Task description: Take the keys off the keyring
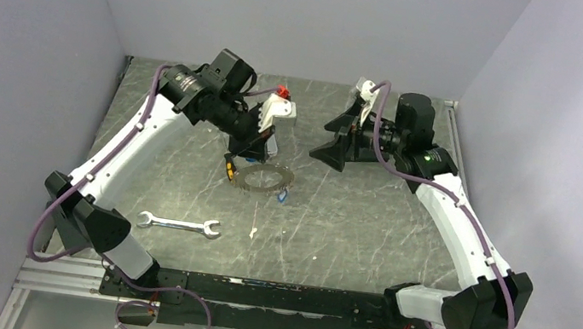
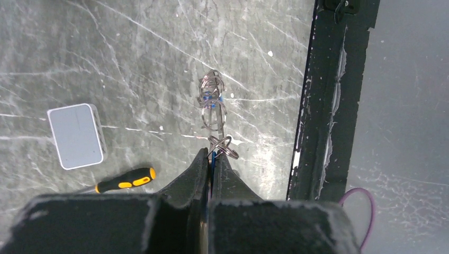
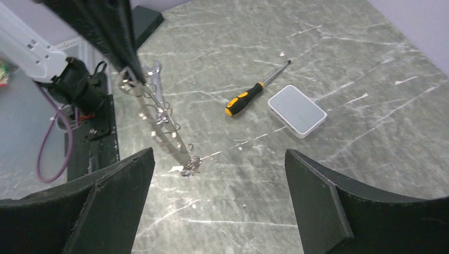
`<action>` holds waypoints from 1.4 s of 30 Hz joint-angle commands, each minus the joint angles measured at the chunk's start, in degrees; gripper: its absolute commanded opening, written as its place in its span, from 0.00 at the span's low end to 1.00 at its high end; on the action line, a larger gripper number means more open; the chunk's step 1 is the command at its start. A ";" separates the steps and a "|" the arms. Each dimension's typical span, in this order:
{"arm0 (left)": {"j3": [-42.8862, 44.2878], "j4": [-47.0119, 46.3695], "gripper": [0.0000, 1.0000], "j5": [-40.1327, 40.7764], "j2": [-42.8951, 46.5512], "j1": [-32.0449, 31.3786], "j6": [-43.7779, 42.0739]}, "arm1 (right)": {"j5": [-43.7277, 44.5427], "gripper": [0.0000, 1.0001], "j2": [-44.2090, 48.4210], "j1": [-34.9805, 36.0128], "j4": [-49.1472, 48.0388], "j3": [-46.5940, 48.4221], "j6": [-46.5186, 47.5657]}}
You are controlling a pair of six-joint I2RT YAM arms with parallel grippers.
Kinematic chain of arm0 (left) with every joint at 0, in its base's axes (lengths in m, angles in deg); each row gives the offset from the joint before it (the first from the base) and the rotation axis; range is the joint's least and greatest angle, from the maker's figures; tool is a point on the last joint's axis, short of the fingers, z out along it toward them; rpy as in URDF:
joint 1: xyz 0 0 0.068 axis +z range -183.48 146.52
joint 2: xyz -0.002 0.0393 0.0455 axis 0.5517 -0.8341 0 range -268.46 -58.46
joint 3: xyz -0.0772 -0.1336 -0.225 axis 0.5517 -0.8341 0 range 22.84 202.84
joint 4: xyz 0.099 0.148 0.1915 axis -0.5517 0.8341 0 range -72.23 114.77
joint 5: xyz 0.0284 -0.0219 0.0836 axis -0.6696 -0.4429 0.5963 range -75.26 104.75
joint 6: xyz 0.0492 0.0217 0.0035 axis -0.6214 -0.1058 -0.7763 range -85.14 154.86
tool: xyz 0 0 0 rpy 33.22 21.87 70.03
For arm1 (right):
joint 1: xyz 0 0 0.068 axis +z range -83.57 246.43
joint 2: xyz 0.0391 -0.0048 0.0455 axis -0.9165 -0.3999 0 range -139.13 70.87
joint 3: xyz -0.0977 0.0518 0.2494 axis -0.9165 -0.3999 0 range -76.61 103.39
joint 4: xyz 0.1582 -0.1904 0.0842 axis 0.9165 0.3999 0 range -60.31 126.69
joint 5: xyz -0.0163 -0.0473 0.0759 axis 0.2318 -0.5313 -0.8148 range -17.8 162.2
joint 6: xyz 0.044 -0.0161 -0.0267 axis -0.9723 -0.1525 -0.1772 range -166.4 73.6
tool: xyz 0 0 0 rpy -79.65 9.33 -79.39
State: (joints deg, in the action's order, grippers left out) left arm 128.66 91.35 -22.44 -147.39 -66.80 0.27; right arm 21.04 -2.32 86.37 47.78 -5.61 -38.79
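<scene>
Nearest the arm bases, the wrench [image 1: 178, 223] lies on the worktop [image 1: 348, 224], in front of the keyring [image 1: 263, 179]; the left hand [image 1: 250, 155] is clamped shut on the keyring's far edge, holding it slanted; blue of the keys [image 2: 211, 104] shows among the keyring's small loops; beyond and right of the keyring, the right hand [image 1: 331, 142] gapes wide, holding nothing.

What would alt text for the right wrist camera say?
The left gripper pinches the keyring by its rim, edge-on, over a grey marbled table; the right gripper stands wide open in front. A screwdriver and a white box lie beyond.
</scene>
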 commanded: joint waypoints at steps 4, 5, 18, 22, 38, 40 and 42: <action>0.71 -2.82 0.00 -1.67 -0.43 -0.16 9.81 | -9.76 0.88 2.80 0.52 1.54 -2.81 4.71; 0.51 -3.39 0.00 -1.89 -0.38 -0.15 11.09 | -10.52 0.86 2.69 0.65 1.70 -2.88 4.99; -3.39 -6.93 0.00 -8.61 0.30 -0.15 15.49 | -10.22 0.66 0.67 5.65 0.47 -2.13 4.39; -4.06 -6.95 0.00 -14.90 -0.46 0.87 17.34 | -10.37 0.63 -0.09 6.63 -0.39 -1.83 2.76; -13.11 -14.85 0.00 -37.30 -0.07 7.61 30.93 | -9.25 0.60 2.06 6.62 3.45 -1.11 4.86; -13.88 -16.02 0.00 -37.26 0.21 7.89 32.38 | -9.36 0.59 2.01 6.61 3.51 -0.90 4.58; -14.21 -16.70 0.00 -36.02 0.41 8.01 33.61 | -9.43 0.58 2.04 6.69 3.53 -0.74 4.31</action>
State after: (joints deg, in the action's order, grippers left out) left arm 114.73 78.43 -54.38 -148.85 -59.26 29.03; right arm 12.65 -2.17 92.88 51.84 -8.62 -34.61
